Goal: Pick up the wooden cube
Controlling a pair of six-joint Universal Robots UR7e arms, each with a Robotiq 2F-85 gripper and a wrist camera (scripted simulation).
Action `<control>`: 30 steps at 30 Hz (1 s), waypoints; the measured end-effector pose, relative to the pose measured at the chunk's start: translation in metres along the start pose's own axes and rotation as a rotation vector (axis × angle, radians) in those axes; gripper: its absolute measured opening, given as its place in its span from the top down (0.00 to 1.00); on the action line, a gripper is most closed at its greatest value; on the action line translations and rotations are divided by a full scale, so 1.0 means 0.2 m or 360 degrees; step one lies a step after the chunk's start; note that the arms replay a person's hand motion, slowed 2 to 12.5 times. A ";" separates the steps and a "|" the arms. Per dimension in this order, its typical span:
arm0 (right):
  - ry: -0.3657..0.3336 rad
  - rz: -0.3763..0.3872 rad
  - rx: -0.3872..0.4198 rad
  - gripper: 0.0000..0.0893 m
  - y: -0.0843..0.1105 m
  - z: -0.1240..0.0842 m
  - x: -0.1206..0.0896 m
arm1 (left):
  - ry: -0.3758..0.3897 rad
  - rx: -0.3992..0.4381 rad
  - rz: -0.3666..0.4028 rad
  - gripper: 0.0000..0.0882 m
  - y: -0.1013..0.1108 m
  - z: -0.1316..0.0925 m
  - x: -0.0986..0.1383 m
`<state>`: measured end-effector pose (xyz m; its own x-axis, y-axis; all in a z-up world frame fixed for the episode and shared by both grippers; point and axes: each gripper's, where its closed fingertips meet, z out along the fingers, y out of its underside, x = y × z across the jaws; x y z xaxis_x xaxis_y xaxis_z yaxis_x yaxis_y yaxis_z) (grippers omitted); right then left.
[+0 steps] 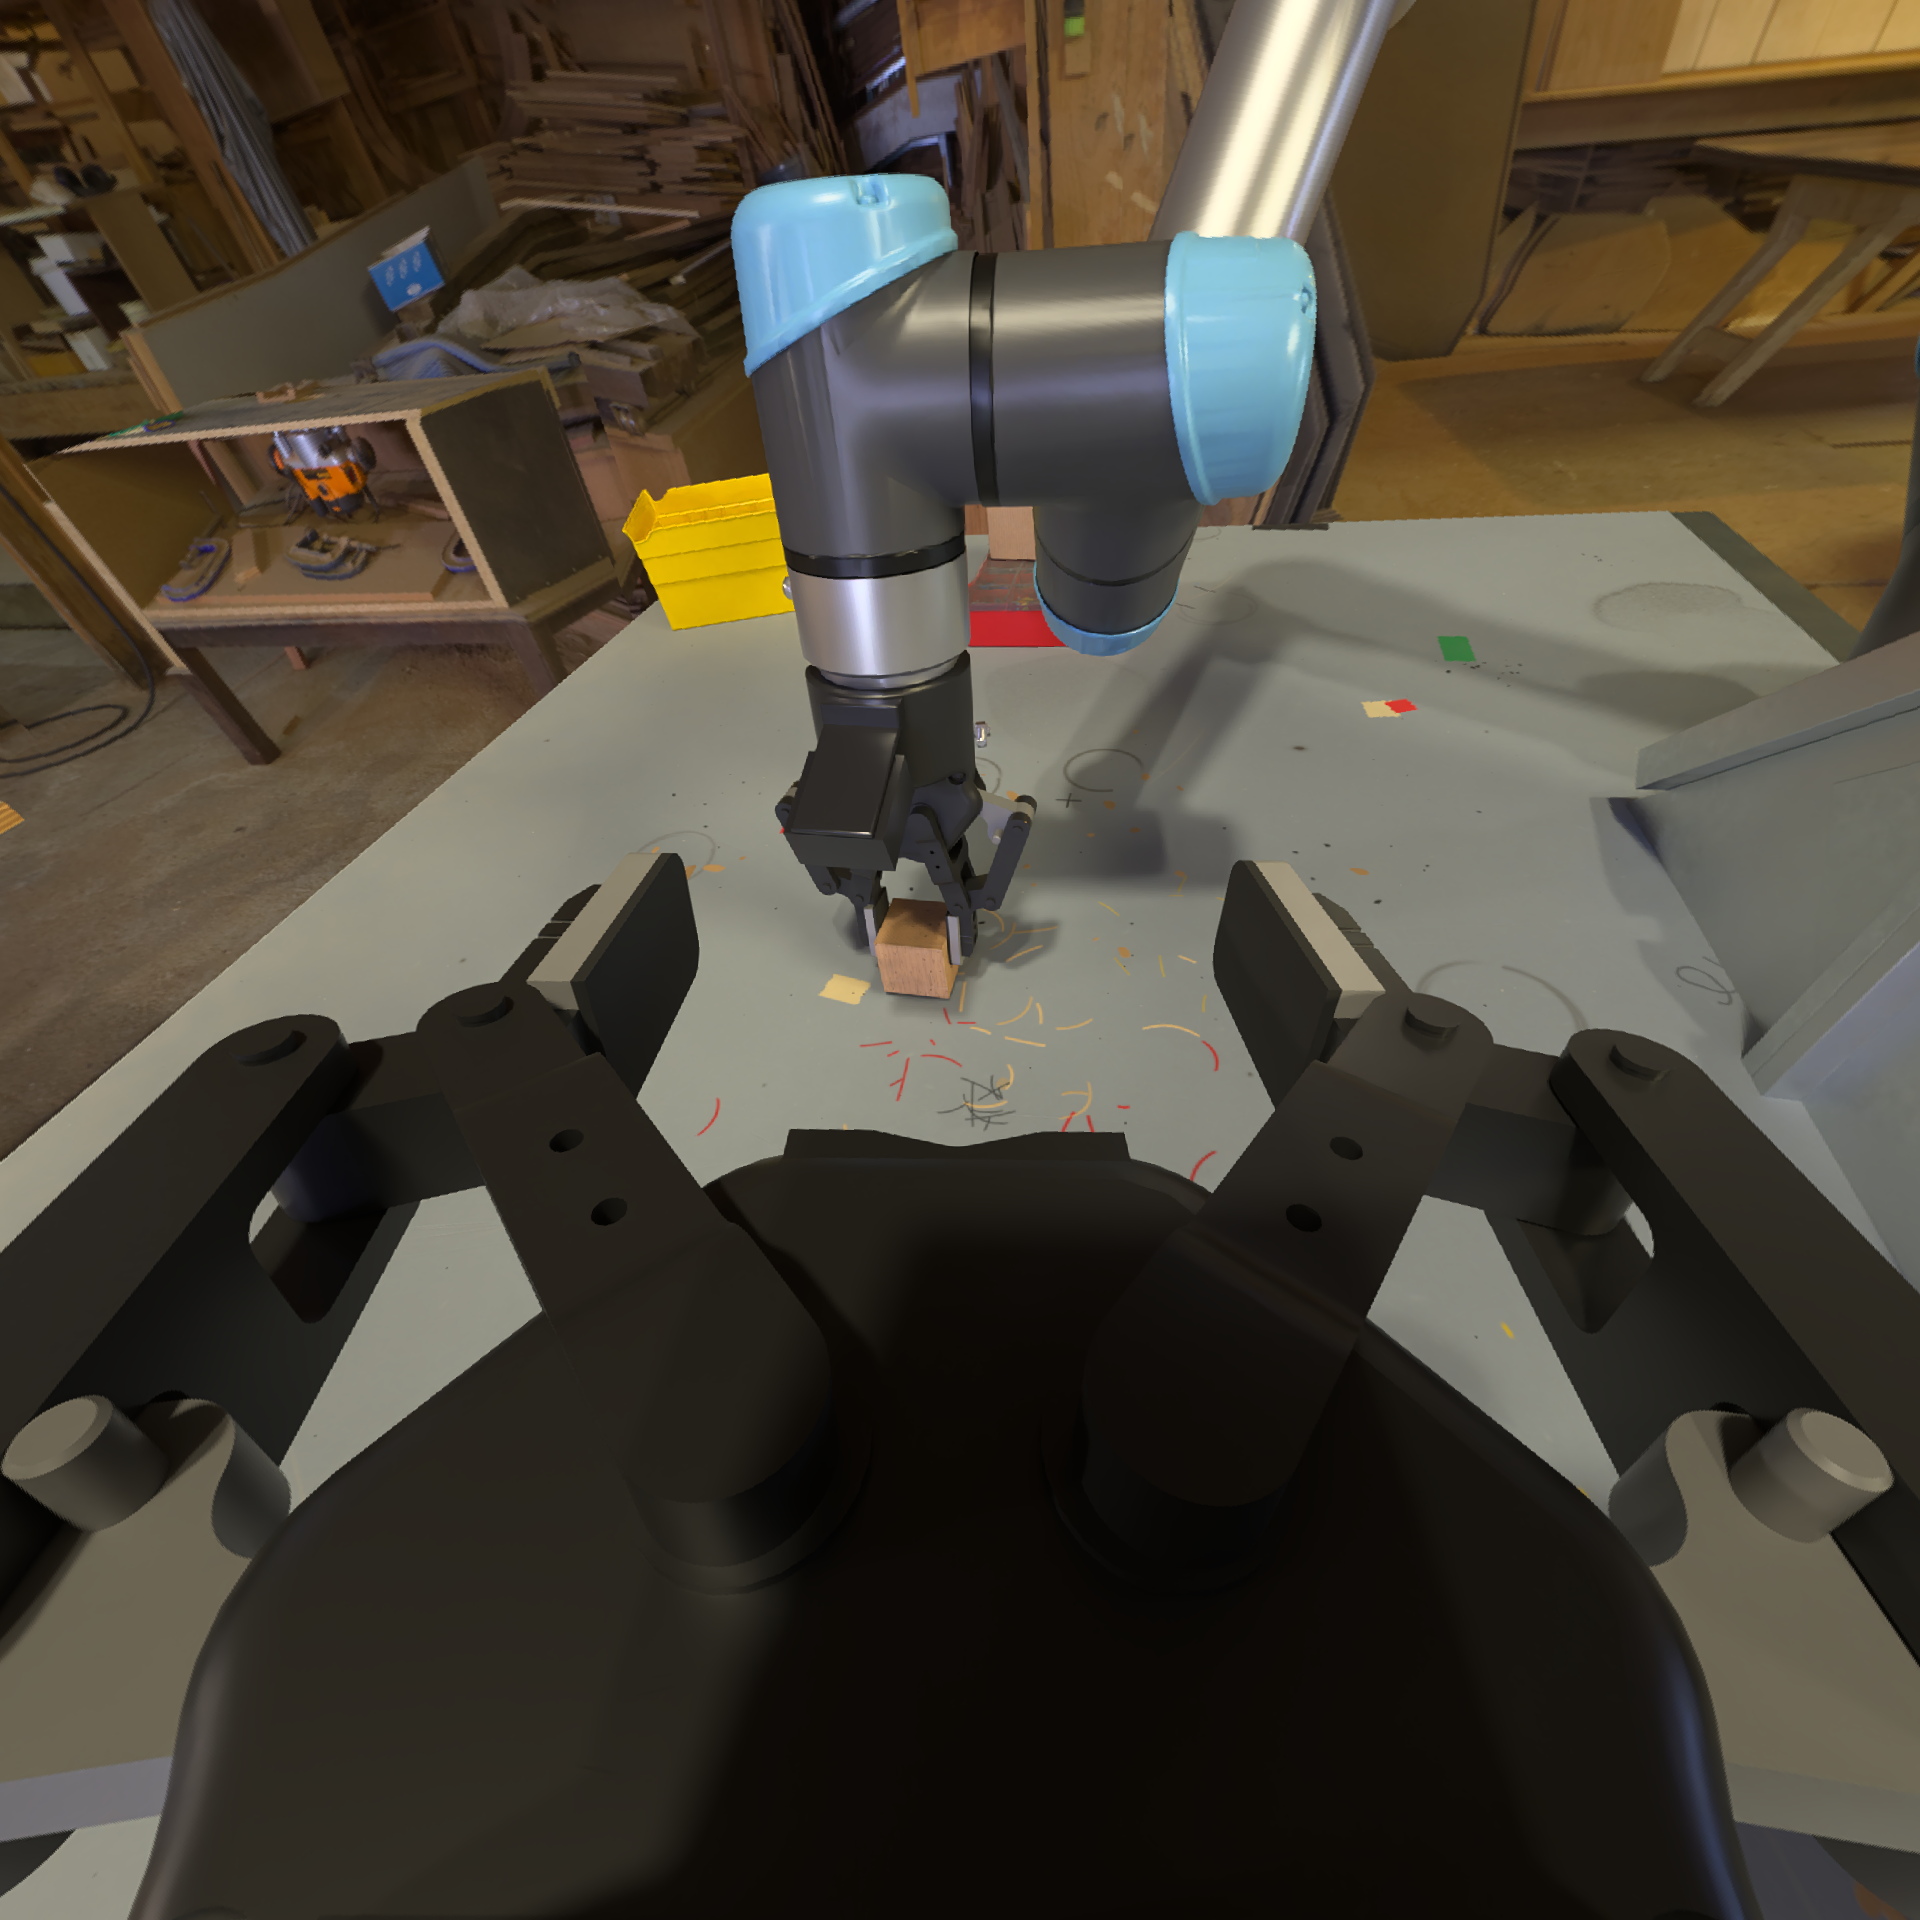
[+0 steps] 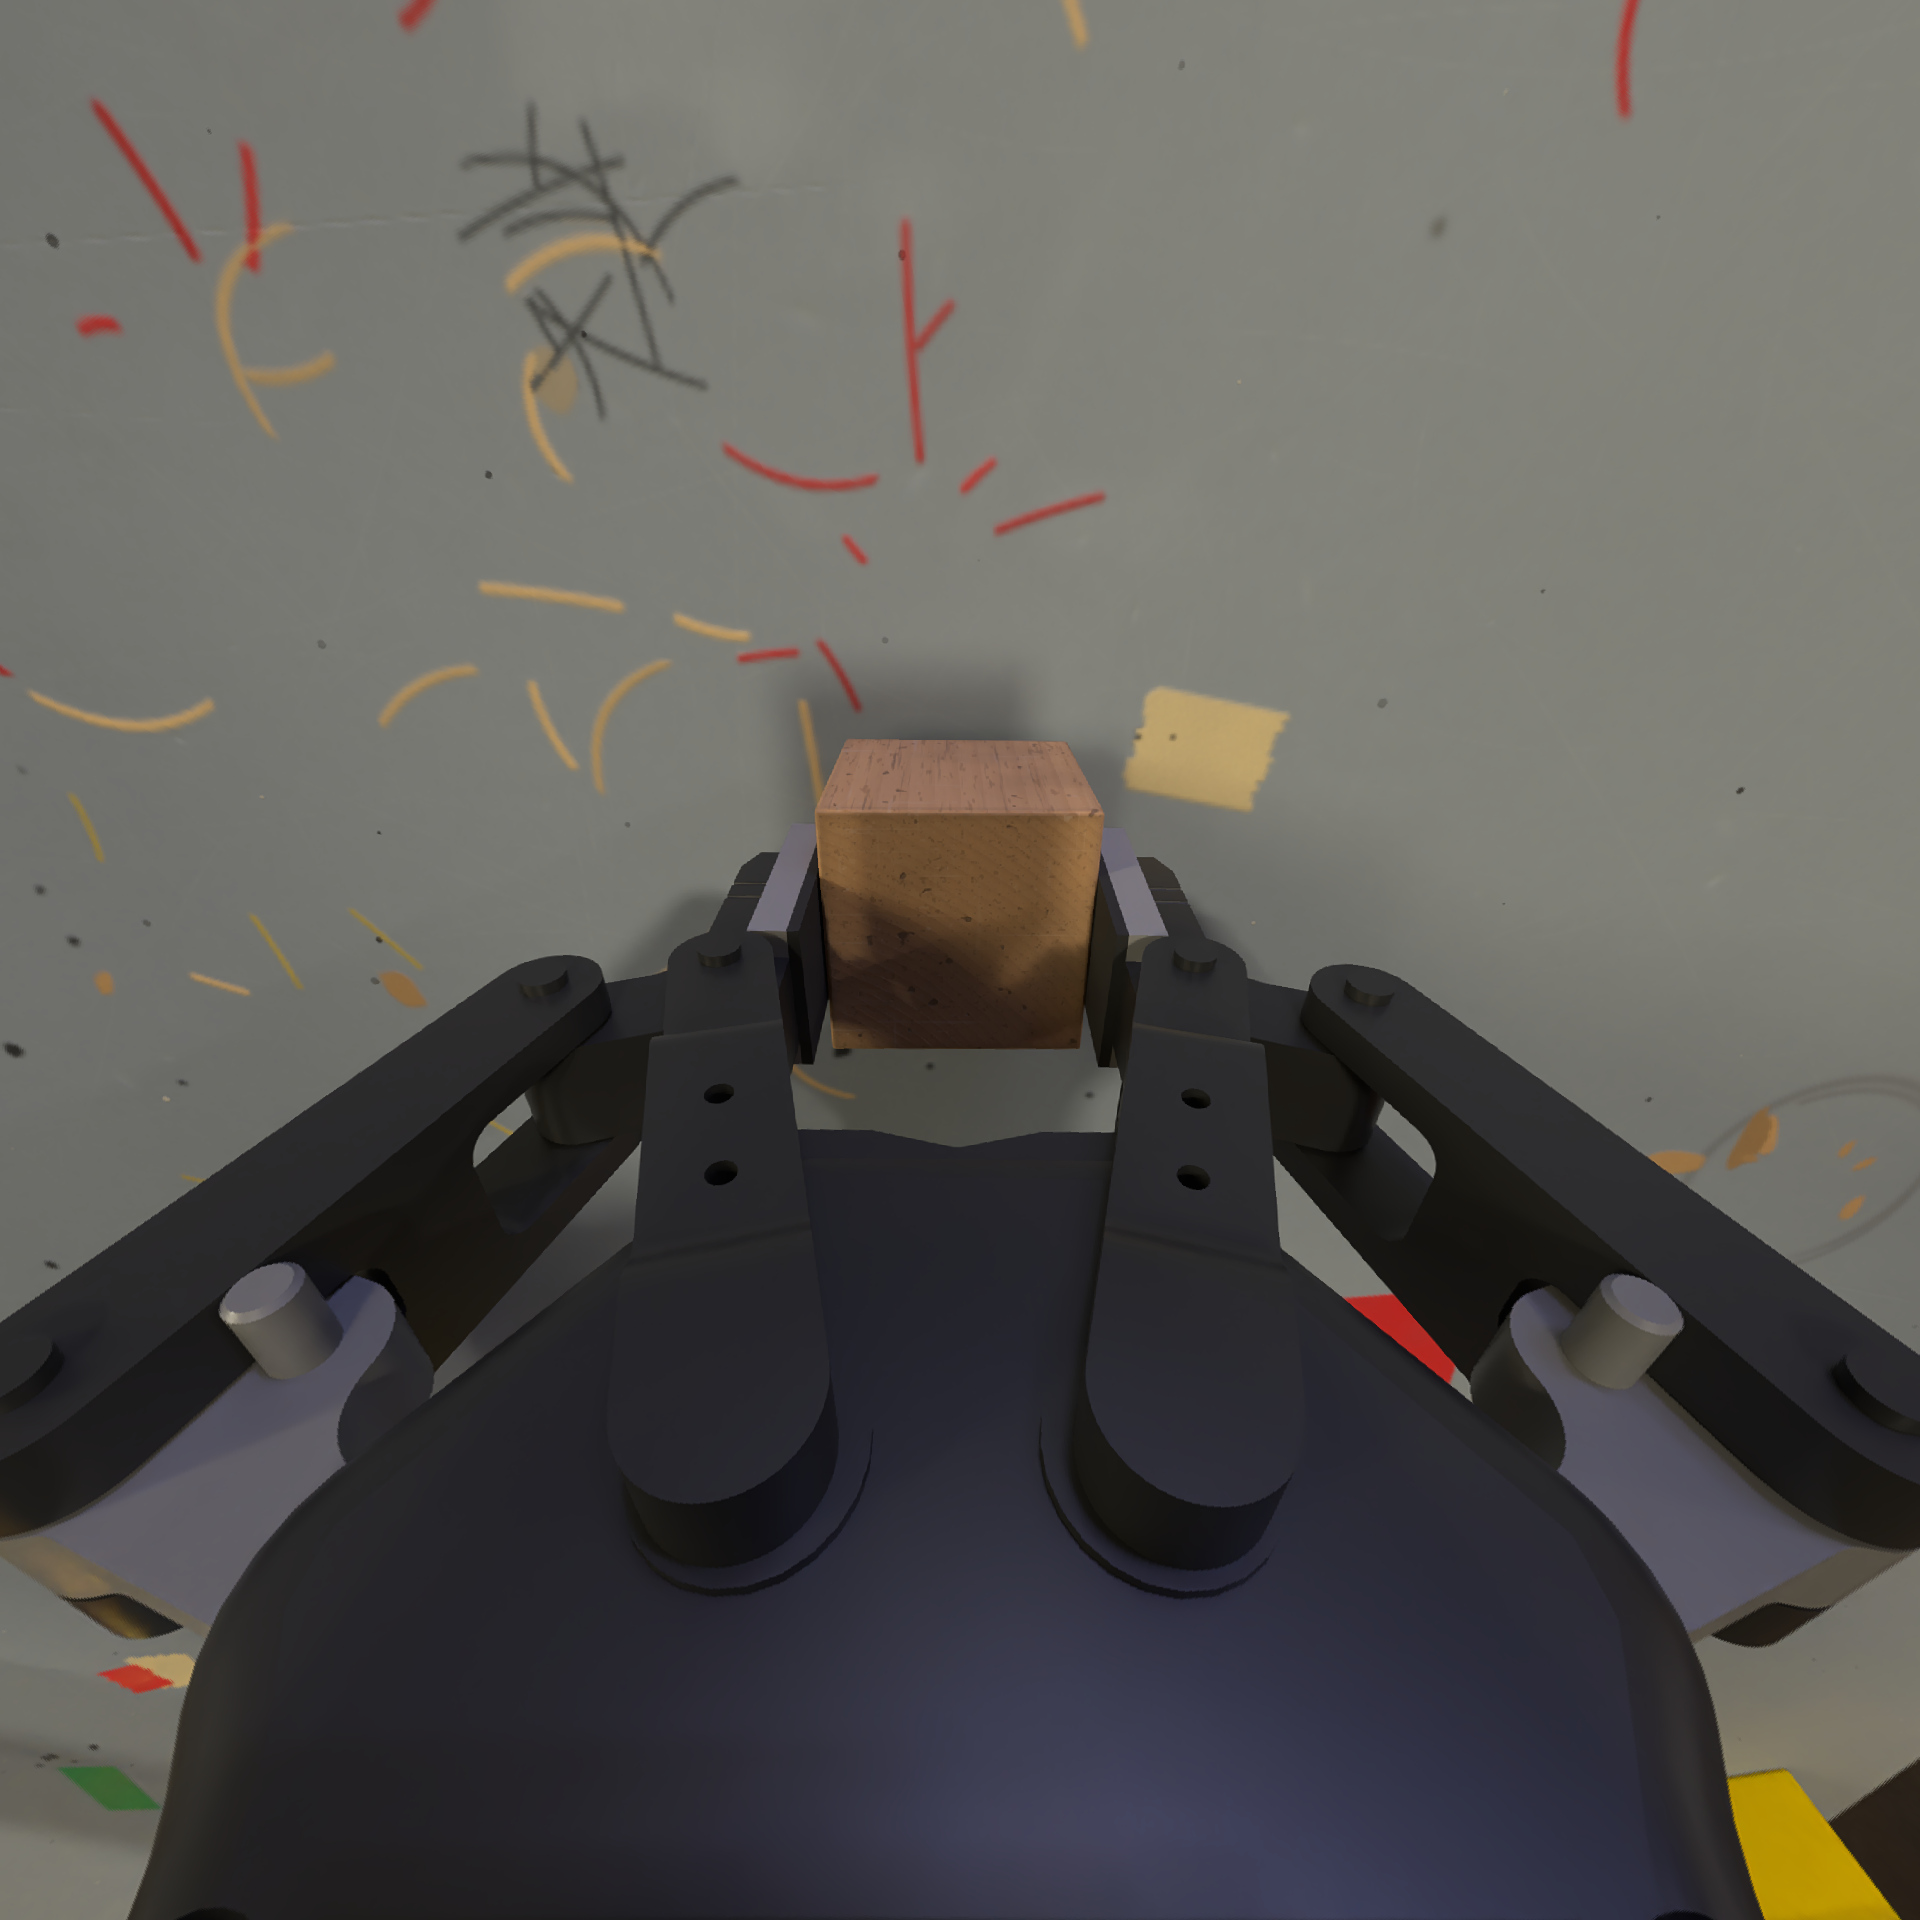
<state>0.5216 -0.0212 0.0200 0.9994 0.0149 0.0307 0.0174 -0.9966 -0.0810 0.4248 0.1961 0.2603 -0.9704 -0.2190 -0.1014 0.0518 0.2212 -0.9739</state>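
Observation:
The wooden cube (image 2: 958, 914) is a small light-brown block held between the two pads of my right gripper (image 2: 958, 935), which is shut on its left and right faces. In the left wrist view the same cube (image 1: 914, 951) sits at the tips of the right gripper (image 1: 914, 920), which points straight down at the grey table (image 1: 1351, 831). I cannot tell whether the cube touches the table or hangs just above it. My left gripper (image 1: 956, 935) is open and empty, hovering over the table well short of the cube.
A yellow bin (image 1: 707, 551) and a red block (image 1: 1013, 623) stand at the table's far edge behind the right arm (image 1: 987, 395). A grey slanted panel (image 1: 1787, 790) rises at the right. Small tape patches (image 1: 844, 989) and coloured scribbles mark the tabletop.

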 end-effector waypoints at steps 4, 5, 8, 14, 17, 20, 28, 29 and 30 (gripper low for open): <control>0.0011 -0.0001 -0.0003 0.55 0.00 -0.03 0.01 | 0.0003 0.0001 0.0001 0.03 0.00 0.00 0.00; 0.0015 -0.0001 -0.0003 0.55 0.00 -0.04 0.01 | 0.0003 0.0001 0.0001 0.03 0.00 0.00 0.00; 0.0028 -0.0001 -0.0003 0.55 0.00 -0.07 0.03 | 0.0005 0.0002 0.0003 0.03 0.00 0.00 0.00; 0.0057 -0.0014 0.0002 0.55 -0.01 -0.16 0.05 | 0.0007 0.0002 0.0006 0.03 -0.01 0.00 0.01; 0.0071 -0.0028 0.0007 0.55 -0.03 -0.20 0.05 | 0.0008 0.0004 0.0006 0.03 -0.01 0.00 0.01; 0.0079 -0.0045 0.0011 0.55 -0.04 -0.24 0.06 | 0.0010 0.0005 0.0007 0.03 -0.01 -0.01 0.01; 0.0090 -0.0118 0.0012 0.55 -0.11 -0.32 0.07 | 0.0017 0.0004 0.0014 0.03 -0.01 -0.01 0.02; 0.0089 -0.0129 0.0011 0.55 -0.12 -0.32 0.07 | 0.0018 0.0004 0.0015 0.03 -0.01 -0.01 0.02; 0.0087 -0.0140 0.0009 0.55 -0.13 -0.33 0.07 | 0.0019 0.0003 0.0016 0.03 -0.01 -0.01 0.02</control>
<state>0.5337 -0.0005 0.0879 0.9909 0.0978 0.0925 0.1054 -0.9911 -0.0813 0.4203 0.1959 0.2625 -0.9727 -0.2052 -0.1088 0.0621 0.2216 -0.9732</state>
